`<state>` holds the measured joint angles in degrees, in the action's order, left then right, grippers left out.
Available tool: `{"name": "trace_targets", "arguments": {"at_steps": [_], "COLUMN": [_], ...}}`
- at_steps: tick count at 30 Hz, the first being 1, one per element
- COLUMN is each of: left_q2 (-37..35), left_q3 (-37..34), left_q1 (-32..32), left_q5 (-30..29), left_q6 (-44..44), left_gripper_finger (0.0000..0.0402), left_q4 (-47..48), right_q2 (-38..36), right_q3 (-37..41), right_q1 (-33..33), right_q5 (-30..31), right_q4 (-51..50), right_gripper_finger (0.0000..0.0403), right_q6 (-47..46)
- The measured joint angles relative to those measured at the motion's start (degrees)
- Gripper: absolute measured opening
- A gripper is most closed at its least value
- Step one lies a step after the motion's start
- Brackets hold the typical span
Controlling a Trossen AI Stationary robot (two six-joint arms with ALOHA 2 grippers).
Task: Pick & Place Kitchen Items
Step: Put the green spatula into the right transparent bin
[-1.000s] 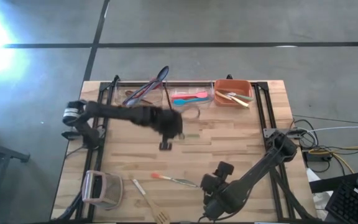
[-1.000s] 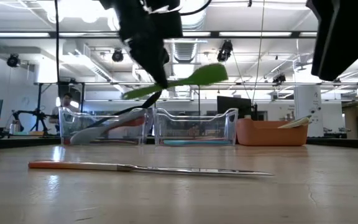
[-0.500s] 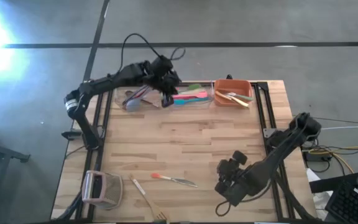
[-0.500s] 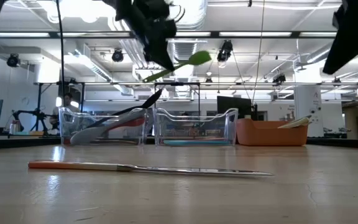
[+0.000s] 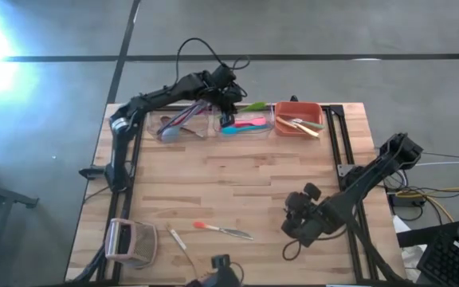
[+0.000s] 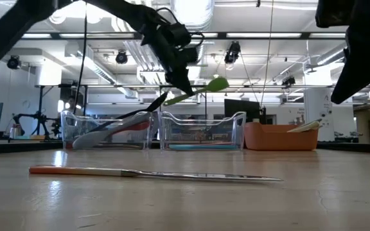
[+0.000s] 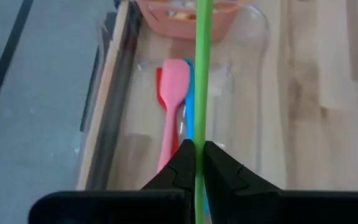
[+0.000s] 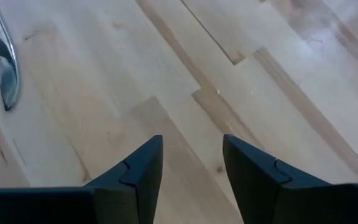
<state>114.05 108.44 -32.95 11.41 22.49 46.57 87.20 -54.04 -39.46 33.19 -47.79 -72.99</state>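
High view, left pincer [image 5: 228, 97]: my left arm reaches to the far edge of the pale wooden counter [image 5: 237, 199], and this pincer hangs above the middle clear plastic bin [image 5: 245, 124].
Left pincer state: pressed onto the slim green long-handled utensil [image 7: 201, 74], whose thin handle runs straight between my fingers [image 7: 182, 167].
Green utensil position: held in the air over the clear bin, its head toward the orange rectangular bin [image 5: 298, 119].
Clear bin contents: a pink silicone spatula [image 7: 172, 106] lies beside a teal utensil [image 7: 189, 118], with a red one partly under the pink.
Right pincer [image 8: 190, 165]: spread, holding nothing, above bare boards at the near right of the counter.
Near edge: an orange-handled metal knife [image 5: 223, 230] lies flat, well apart from both pincers; a boxy pinkish-white handled object [image 5: 130, 241] sits at the near left corner.
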Motion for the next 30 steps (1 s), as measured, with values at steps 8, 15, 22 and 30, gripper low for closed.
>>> {"name": "trace_targets", "arguments": {"at_steps": [8,15,22,30], "left_q2": [9.03,13.53,18.12,22.05], "left_q3": [10.49,11.19,11.19,11.58], "left_q1": [-0.76,-1.27,-1.88,-1.93], "left_q5": [-0.19,-1.3,-1.21,-1.48], "left_q6": [0.35,0.34,0.42,1.69], "left_gripper_finger": [0.0016,0.0016,0.0016,0.0016], "left_q4": [4.99,7.05,6.16,5.28], "right_q2": [-0.09,-0.09,-0.09,-0.09], "right_q3": [0.59,0.59,0.59,0.59], "right_q1": [0.0,0.0,0.0,0.0], "right_q5": [-0.04,-0.04,-0.07,-0.2], "right_q4": [0.7,0.64,0.63,0.8], "right_gripper_finger": [0.0156,0.0151,0.015,0.0144], "right_q6": [-0.35,0.3,0.46,0.39]}}
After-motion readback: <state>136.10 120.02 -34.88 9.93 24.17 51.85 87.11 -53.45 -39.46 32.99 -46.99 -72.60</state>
